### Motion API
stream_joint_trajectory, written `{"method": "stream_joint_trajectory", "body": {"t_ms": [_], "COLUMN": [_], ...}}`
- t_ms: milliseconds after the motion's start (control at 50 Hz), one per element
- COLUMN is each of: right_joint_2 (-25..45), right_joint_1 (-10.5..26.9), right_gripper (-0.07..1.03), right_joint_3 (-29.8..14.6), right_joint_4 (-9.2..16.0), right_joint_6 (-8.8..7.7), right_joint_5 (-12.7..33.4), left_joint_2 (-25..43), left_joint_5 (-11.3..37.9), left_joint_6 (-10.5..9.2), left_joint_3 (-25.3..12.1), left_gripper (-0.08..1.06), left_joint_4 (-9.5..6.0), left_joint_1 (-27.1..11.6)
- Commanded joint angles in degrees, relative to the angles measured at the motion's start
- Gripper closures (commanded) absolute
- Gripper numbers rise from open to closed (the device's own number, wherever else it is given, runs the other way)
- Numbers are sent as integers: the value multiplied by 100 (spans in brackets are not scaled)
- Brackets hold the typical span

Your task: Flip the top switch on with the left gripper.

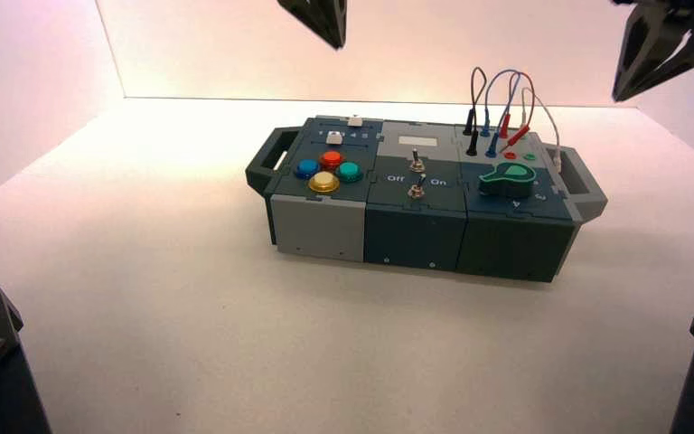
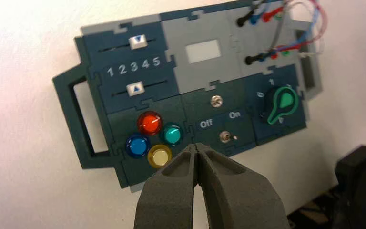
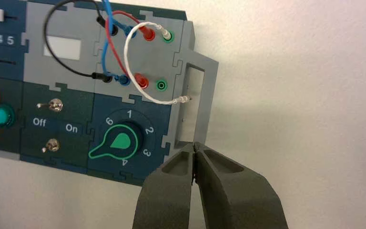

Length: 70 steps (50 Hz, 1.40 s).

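Hovering near wired box (image 1: pixel 411 235), left end effector (image 2: pixel 196 146)

High view: above, behind, farther off, facing down; two wrist views: nearer, facing down; all share box (image 1: pixel 416 212).

Wires (image 1: pixel 511 99) crowding right, open tabletop (image 1: pixel 172 334) front

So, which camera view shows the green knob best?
The right wrist view: the green knob shows whole, with most numbers around it readable. The left wrist view shows it farther off; the high view shows it small, from the side.
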Motion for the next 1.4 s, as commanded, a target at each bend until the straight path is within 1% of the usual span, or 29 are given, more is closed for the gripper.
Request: {"method": "stream_joint_trajectory", "body": {"t_ms": [20,40,100,120,140,180,220,240,320,380,480,600,920,1000,1140,1200,1400], "right_joint_2": [193,237,378,396,439,527,598,712,844,1020,1310,1600,2206,2364,2602,2672,2821], "right_joint_1": [-18,-18,-18,-18,-18,-18,-18,-9,-9,0,9,26,26,26,26,26,26], "right_gripper": [98,98,98,98,98,98,98,98,98,98,98,98,98,98,98,98,98], "right_joint_3": [-193,-202,-229,-237,-246,-264,-272,-299,-316,-360,-439,-519,-721,-791,-826,-826,-809], "right_joint_4": [26,26,26,26,26,26,26,35,70,123,132,123,97,97,97,97,88], "right_joint_6": [79,88,123,132,141,141,141,149,141,149,141,114,26,26,-18,-35,-53], "right_joint_5": [-202,-237,-343,-360,-387,-448,-501,-589,-686,-817,-940,-1020,-1292,-1310,-1336,-1345,-1477], "left_joint_2": [35,62,141,158,202,246,299,369,457,536,650,756,879,905,932,976,1151], "left_joint_5": [-53,-44,-26,-18,0,18,35,44,44,35,44,53,35,26,9,9,0], "left_joint_6": [-519,-580,-967,-1020,-1151,-1195,-1195,-1195,-1195,-1151,-1046,-1037,-1020,-1020,-1028,-1028,-1020], "left_joint_3": [-62,-62,-88,-88,-123,-149,-193,-281,-360,-439,-545,-642,-677,-686,-694,-721,-756], "left_gripper": [101,101,101,101,101,101,101,101,101,101,101,101,101,101,101,101,101], "left_joint_4": [510,571,984,1037,1160,1230,1222,1222,1222,1222,1222,1195,1160,1125,967,923,914], "left_joint_1": [-149,-149,-211,-229,-255,-281,-316,-360,-396,-396,-439,-466,-475,-475,-475,-475,-527]}}
